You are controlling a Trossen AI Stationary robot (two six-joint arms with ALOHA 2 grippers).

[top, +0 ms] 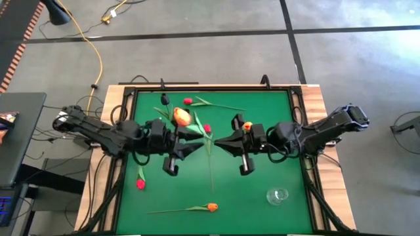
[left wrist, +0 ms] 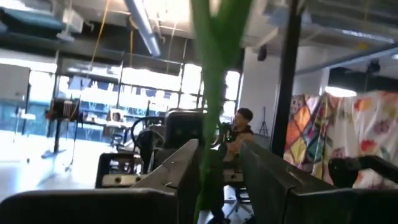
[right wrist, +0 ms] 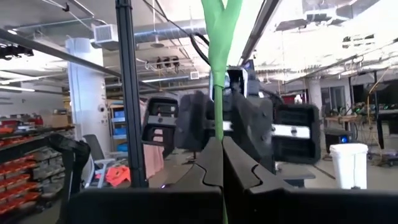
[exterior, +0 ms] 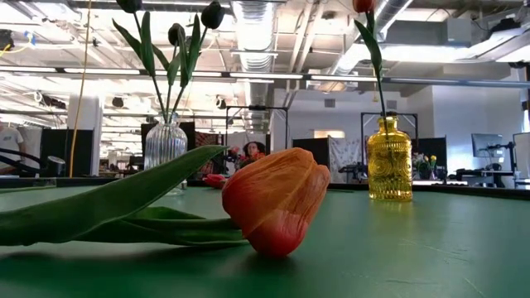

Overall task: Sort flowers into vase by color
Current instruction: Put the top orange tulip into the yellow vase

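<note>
A: Where are the two grippers?

B: Face to face over the middle of the green tabletop [top: 262, 118]. The right gripper [top: 218, 141] is clenched on a thin green stem [right wrist: 219, 93]; in its wrist view the stem rises straight out of the closed dark fingers [right wrist: 208, 163] and splits into leaf blades higher up. The left gripper [top: 199, 139] has its fingers [left wrist: 186, 168] parted, with the same sort of stem [left wrist: 211, 93] passing between them. Whether they press on it I cannot tell.

A: Which flower is that?

B: Hard to say. From above the stem runs as a fine line between the grippers, and its head is not clear.

A: And the other flowers?

B: An orange tulip [top: 210, 207] lies on its side near the front edge, smooth waxy petals closed into a blunt bud, a long flat leaf beside it. A red one [top: 140, 183] lies at the left, another red one [top: 188, 101] toward the back. A larger orange head [top: 182, 117] sits over the left arm.

A: The vases?

B: In the low view, a ribbed clear glass vase [exterior: 166, 142] holds black tulips [exterior: 212, 15], one head cut off by the frame. A yellow textured glass bottle vase [exterior: 389, 158] holds one orange-headed stem, its head cropped too. A clear glass vase [top: 277, 195] stands at the front right.
</note>
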